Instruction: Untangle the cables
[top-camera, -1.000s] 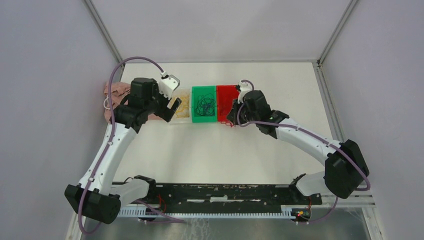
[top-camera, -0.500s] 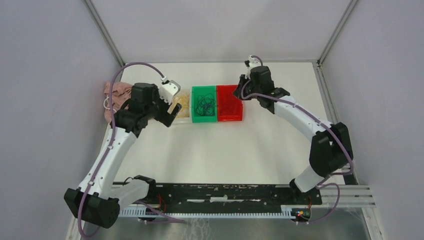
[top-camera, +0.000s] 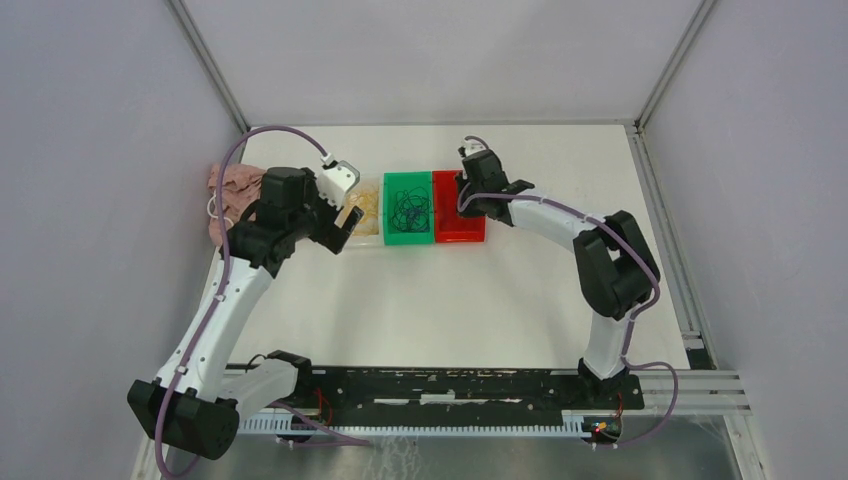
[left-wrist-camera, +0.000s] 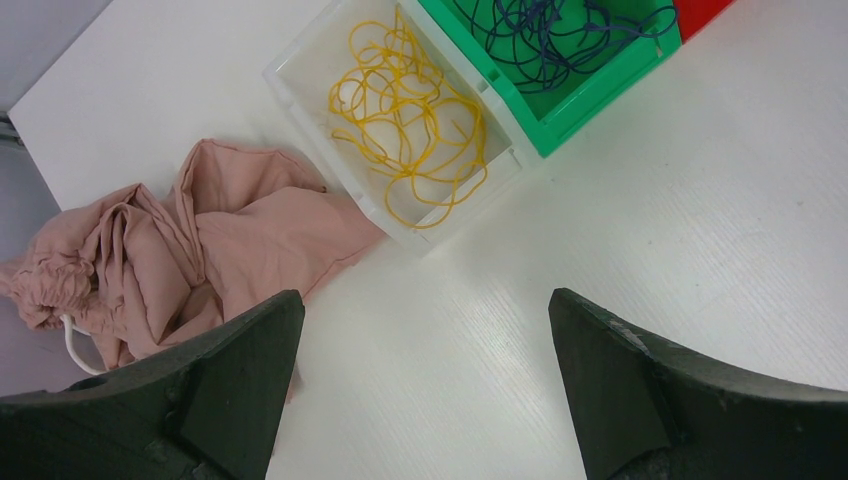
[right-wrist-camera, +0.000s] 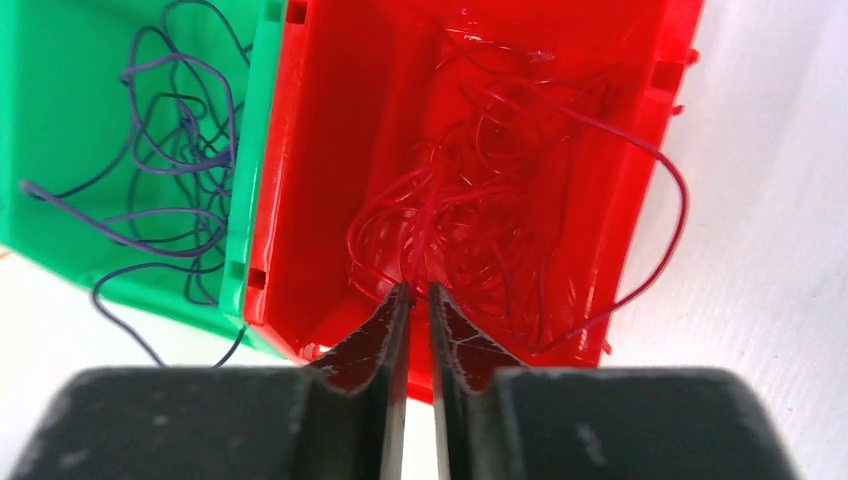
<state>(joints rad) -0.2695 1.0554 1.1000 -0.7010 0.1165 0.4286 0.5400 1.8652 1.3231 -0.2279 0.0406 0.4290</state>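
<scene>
The cables lie sorted by colour in three bins. Yellow cables (left-wrist-camera: 410, 130) fill a clear bin (left-wrist-camera: 300, 95), dark purple cables (right-wrist-camera: 170, 150) lie in a green bin (right-wrist-camera: 60, 90), and red cables (right-wrist-camera: 480, 220) lie in a red bin (right-wrist-camera: 330, 120). My right gripper (right-wrist-camera: 418, 288) hangs over the red bin (top-camera: 460, 235), its jaws parted by a narrow slit. Red strands bunch up to its tips. One red loop (right-wrist-camera: 682, 210) hangs over the bin's wall. My left gripper (left-wrist-camera: 425, 300) stands wide open and empty over bare table, near the clear bin.
A crumpled pink cloth (left-wrist-camera: 200, 240) lies left of the clear bin, close to my left finger (left-wrist-camera: 230, 370). A purple loop (right-wrist-camera: 140, 335) spills over the green bin's near wall. In the top view the bins (top-camera: 408, 178) sit in a row at mid-table.
My right arm swung from the red bin's front edge round to its far side, and now hangs over it. Its jaws have parted slightly. The left arm barely moved.
</scene>
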